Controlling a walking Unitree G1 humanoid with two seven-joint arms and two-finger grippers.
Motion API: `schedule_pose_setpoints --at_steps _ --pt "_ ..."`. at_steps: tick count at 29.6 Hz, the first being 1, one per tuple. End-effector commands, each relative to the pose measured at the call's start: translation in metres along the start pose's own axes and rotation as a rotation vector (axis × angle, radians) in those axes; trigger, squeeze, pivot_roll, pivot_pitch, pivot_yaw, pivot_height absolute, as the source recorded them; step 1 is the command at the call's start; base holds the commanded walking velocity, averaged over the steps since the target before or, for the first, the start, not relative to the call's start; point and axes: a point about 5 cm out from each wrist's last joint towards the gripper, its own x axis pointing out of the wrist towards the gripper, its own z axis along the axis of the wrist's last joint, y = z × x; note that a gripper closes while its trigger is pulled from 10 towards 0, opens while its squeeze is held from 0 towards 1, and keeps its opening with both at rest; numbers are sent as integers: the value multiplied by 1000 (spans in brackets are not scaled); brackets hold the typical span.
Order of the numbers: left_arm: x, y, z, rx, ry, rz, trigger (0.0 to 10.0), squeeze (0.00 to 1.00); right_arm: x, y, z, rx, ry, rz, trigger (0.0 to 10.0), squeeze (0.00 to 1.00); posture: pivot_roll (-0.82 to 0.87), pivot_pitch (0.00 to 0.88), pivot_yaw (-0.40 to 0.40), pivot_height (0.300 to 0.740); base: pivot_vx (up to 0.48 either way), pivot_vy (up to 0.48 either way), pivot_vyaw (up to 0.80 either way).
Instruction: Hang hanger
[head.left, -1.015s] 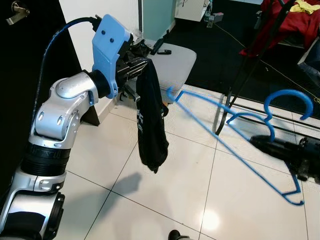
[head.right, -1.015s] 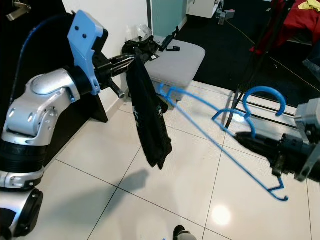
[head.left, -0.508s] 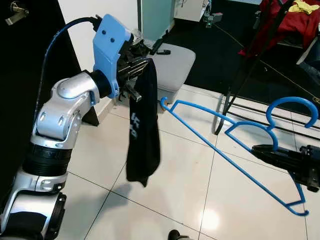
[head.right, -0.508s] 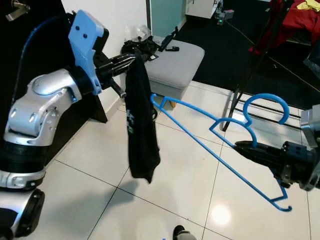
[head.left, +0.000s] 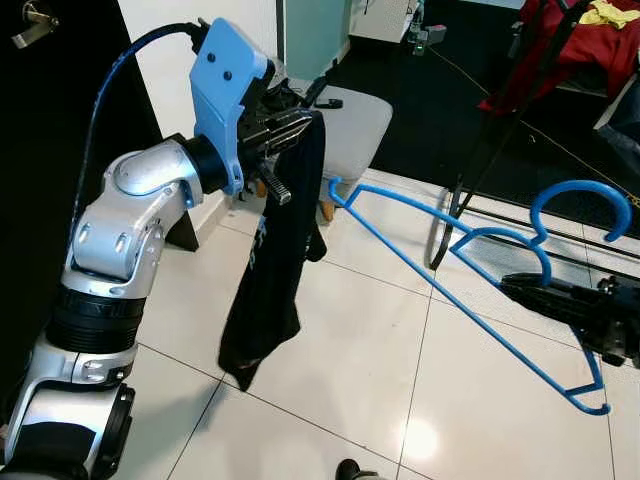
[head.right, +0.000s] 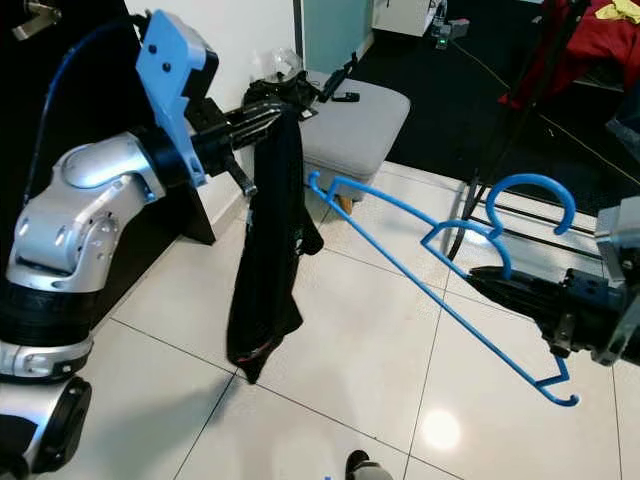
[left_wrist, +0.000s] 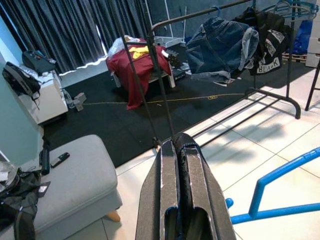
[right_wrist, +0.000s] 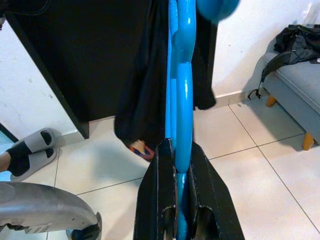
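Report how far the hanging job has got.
Done: the right gripper is shut on the blue hanger, and the left gripper is shut on the black garment, which dangles above the tiled floor.
In hand: the hanger's near tip points toward the garment, not inside it.
Left: thread the hanger into the garment, then hook it on the clothes rack.

Glossy white tiles (head.left: 350, 330), grey ottoman (head.left: 350, 125)

Bright, even indoor light; ceiling glare on the floor tiles (head.left: 420, 438); near fingers (left_wrist: 182, 200) perhaps slightly soft.
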Motion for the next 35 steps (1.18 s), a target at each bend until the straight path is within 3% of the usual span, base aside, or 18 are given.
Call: schedule_pose_setpoints --at_steps 1,28,32,34,35 --pt "2 -3 11 23 -48 -23 10000 0 2 2 0 1 -2 21 10000 0 -48 184 -29 740 0 0 0" --pt "9 -15 19 -35 -111 -56 10000 0 16 3 -4 3 5 40 10000 0 -35 172 -31 740 0 0 0" --pt "10 -18 21 -53 -127 -64 10000 0 20 0 -7 -4 13 26 10000 0 -32 171 -31 740 0 0 0" --pt "12 -21 24 -70 -142 -75 10000 0 28 -3 -10 -12 18 12 10000 0 -29 171 -31 740 0 0 0" --pt "15 -26 26 -84 -152 -87 10000 0 39 -9 -11 -25 6 -13 10000 0 -27 172 -30 740 0 0 0"
